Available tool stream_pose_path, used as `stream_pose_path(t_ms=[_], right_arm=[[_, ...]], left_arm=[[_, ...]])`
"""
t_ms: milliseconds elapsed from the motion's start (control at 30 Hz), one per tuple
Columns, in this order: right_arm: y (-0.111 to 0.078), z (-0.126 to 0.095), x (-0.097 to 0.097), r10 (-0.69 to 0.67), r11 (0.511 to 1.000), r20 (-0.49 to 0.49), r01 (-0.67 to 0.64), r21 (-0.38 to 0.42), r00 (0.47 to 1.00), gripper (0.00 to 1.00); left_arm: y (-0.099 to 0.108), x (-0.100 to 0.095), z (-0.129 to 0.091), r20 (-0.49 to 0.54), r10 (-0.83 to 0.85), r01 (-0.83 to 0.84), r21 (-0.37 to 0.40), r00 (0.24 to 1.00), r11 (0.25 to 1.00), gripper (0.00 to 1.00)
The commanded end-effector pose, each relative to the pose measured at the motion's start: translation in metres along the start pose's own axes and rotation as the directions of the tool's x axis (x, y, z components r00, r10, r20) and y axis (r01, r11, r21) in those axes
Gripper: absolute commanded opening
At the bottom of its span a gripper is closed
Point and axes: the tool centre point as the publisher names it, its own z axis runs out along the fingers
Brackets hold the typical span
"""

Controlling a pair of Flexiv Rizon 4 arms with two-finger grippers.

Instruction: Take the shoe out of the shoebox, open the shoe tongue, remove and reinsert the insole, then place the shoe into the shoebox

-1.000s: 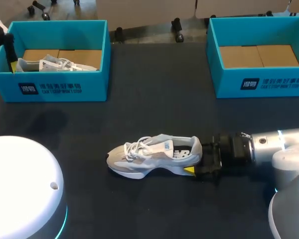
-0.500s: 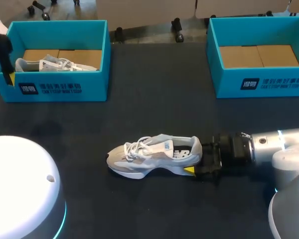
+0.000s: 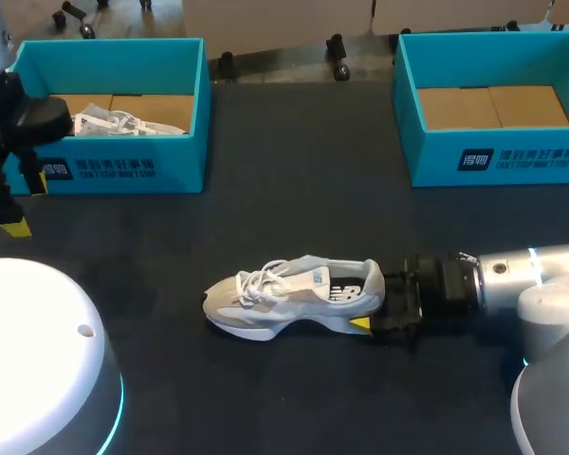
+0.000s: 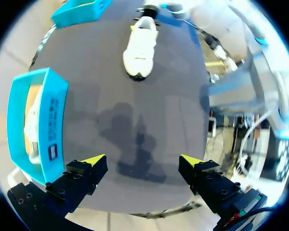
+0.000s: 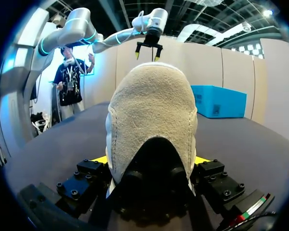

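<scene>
A white and beige sneaker [image 3: 294, 296] lies on its sole in the middle of the black table, toe to the left. My right gripper [image 3: 375, 308] is shut on its heel; in the right wrist view the beige heel [image 5: 151, 120] fills the space between the fingers of that gripper [image 5: 151, 161]. My left gripper [image 3: 27, 204] hangs open and empty above the table, just in front of the left shoebox's [image 3: 123, 166] near left corner. The left wrist view looks down past its open gripper [image 4: 142, 161] at the table, with the sneaker [image 4: 140, 45] far ahead and the left shoebox [image 4: 50, 120] beside it.
A second white shoe [image 3: 123, 121] lies inside the left shoebox. A right shoebox [image 3: 493, 156] at the back right holds only a cardboard floor. Dark table surface [image 3: 294, 190] stretches between the boxes and the sneaker.
My left arm has come away from the left shoebox's left end toward the table's front, its gripper staying open. The right arm and the sneaker have not moved.
</scene>
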Motion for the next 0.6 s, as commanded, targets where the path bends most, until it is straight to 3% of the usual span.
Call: stream_pose_path(t_ms=[33, 100, 233, 400, 600], right_arm=[[0.002, 0.001, 0.000, 0.001, 1.000, 0.001, -0.001, 0.005, 1.000, 0.00], [0.002, 0.001, 0.000, 0.001, 1.000, 0.001, -0.001, 0.005, 1.000, 0.00], [0.002, 0.001, 0.000, 0.001, 1.000, 0.001, -0.001, 0.005, 1.000, 0.00], [0.002, 0.001, 0.000, 0.001, 1.000, 0.001, -0.001, 0.005, 1.000, 0.00], [0.002, 0.001, 0.000, 0.001, 1.000, 0.001, -0.001, 0.005, 1.000, 0.00]], left_arm=[[0.000, 0.001, 0.001, 0.003, -0.045, 0.045, 0.004, 0.999, 0.999, 1.00], [-0.004, 0.013, 0.013, 0.056, -0.167, 0.167, 0.015, 0.984, 0.986, 1.00], [-0.018, 0.032, 0.023, 0.044, -0.345, 0.346, -0.014, 0.937, 0.938, 1.00], [-0.037, 0.044, 0.025, 0.069, -0.546, 0.546, 0.027, 0.835, 0.838, 1.00], [-0.056, 0.046, 0.031, -0.007, -0.731, 0.731, 0.010, 0.682, 0.682, 1.00]])
